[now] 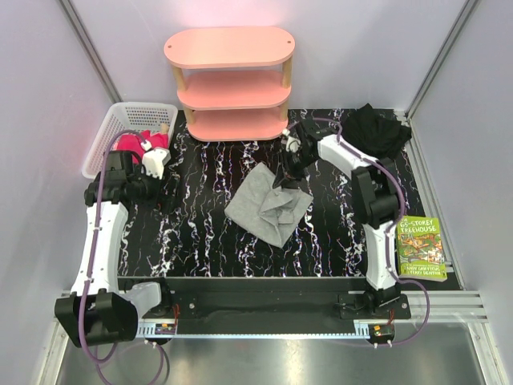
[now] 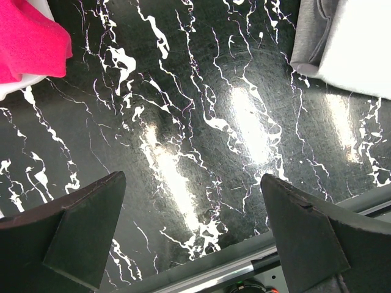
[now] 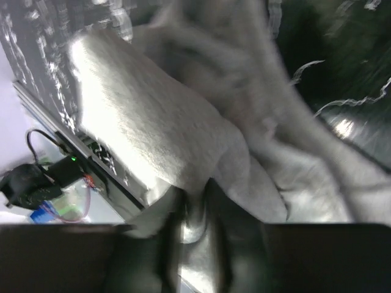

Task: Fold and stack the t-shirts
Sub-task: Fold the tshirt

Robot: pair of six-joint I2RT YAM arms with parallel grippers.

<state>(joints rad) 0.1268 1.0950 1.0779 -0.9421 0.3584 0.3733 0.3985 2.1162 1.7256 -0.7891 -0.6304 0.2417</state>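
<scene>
A mid-grey t-shirt (image 1: 264, 207) lies partly folded in the middle of the black marbled table. My right gripper (image 1: 288, 178) is at its far right corner, opening to let go of a fold of the grey cloth (image 3: 183, 146). My left gripper (image 1: 166, 191) hangs open and empty over bare table at the left; its view shows the grey shirt's edge (image 2: 342, 43) and the magenta-pink shirt (image 2: 27, 39). The pink bundle (image 1: 138, 146) lies in a white basket. A black shirt bundle (image 1: 375, 128) sits at the far right corner.
A pink three-tier shelf (image 1: 231, 80) stands at the back centre. The white basket (image 1: 112, 128) is at the back left. A green-covered book (image 1: 421, 249) lies at the right edge. Grey walls close in both sides.
</scene>
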